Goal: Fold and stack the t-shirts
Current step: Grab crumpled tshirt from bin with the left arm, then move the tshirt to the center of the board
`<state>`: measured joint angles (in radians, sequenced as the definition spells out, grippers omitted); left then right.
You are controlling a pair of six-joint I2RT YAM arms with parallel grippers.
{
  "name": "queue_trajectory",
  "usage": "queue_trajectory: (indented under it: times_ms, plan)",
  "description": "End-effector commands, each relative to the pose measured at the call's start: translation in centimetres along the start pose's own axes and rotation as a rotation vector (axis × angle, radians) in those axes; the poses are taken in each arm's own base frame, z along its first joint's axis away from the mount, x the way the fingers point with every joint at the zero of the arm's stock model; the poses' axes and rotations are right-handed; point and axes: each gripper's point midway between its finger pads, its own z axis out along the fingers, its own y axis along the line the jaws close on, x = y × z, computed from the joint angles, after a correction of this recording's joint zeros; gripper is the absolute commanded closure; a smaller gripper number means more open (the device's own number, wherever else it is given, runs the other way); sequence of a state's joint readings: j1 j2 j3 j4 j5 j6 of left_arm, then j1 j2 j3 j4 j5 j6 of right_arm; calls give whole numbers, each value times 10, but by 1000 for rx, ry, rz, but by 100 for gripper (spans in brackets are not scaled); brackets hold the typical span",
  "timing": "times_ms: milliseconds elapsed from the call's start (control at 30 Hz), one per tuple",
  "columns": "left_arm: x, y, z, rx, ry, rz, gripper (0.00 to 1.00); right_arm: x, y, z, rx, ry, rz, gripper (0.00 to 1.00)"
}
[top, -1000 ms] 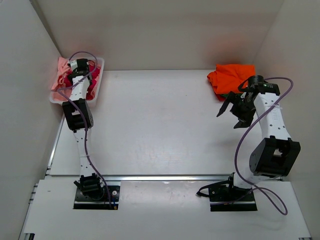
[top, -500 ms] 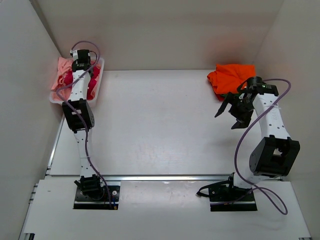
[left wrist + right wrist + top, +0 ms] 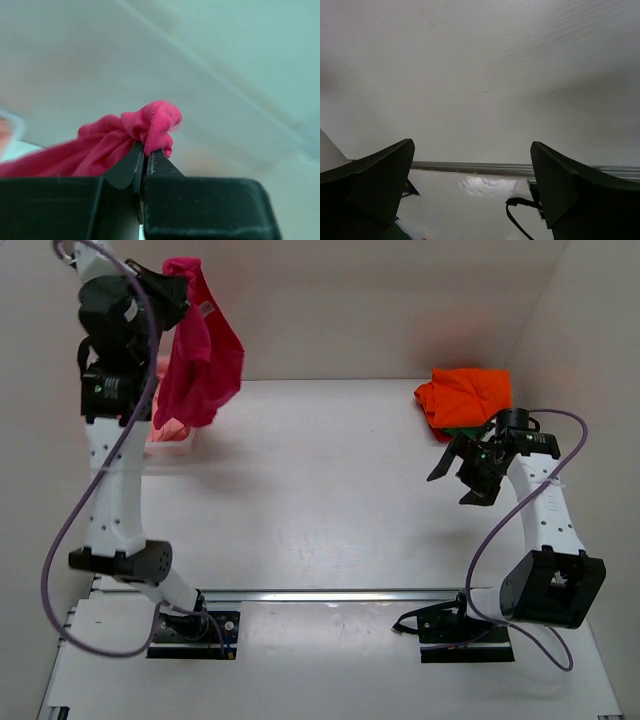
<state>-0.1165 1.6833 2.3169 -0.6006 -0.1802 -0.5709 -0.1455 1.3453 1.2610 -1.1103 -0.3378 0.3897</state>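
Right gripper [image 3: 467,468]: nearest to me, hanging over the right side of the table [image 3: 300,500]. Its fingers [image 3: 375,180] are spread wide and I see only bare tabletop between them. They hold nothing.

Magenta shirt, direction [image 3: 203,352]: it hangs in the air over the far left corner. Its long axis runs up and down, with the pinched end on top and the loose end pointing down at the table.

Left gripper [image 3: 145,152]: I have it held high on an outstretched left arm [image 3: 112,470]. The fingers are pressed together, pinching a small bunched fold of the magenta shirt at their tips.

Magenta shirt, look: deep pink, limp and gathered into long folds. It is narrow at the pinch and wider lower down. I cannot make out its sleeves.

Pink cloth [image 3: 168,430]: a salmon patch shows just below the hanging hem, at the far left edge.

Orange shirt [image 3: 462,395]: a flat, folded-looking bundle in the far right corner, just beyond the right gripper and not touching it.
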Motion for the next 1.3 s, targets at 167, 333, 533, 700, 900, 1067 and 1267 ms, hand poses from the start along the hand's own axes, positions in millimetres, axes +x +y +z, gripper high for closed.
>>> queue_trajectory:
  times_ms: [167,333,533,700,900,1067,1267]
  plan:
    - [139,-30,-63,213,509,-307,100,-7,12,-7,-82,-123,-49,0]
    - [248,8,-105,150,825,-359,100,3,14,-7,-89,-132,-79,1]
    - [311,37,-143,93,946,-242,100,41,63,8,-241,-84,-240,1]
    - [314,56,-162,88,951,-212,100,100,99,48,-358,-9,-429,1]
    - [306,87,-172,90,842,-145,100,140,107,101,-408,21,-526,1]
    - [272,98,-173,77,726,-74,100,137,121,129,-377,-62,-593,1]
    - [204,41,-179,222,623,-84,100,142,156,133,-419,-99,-680,65]
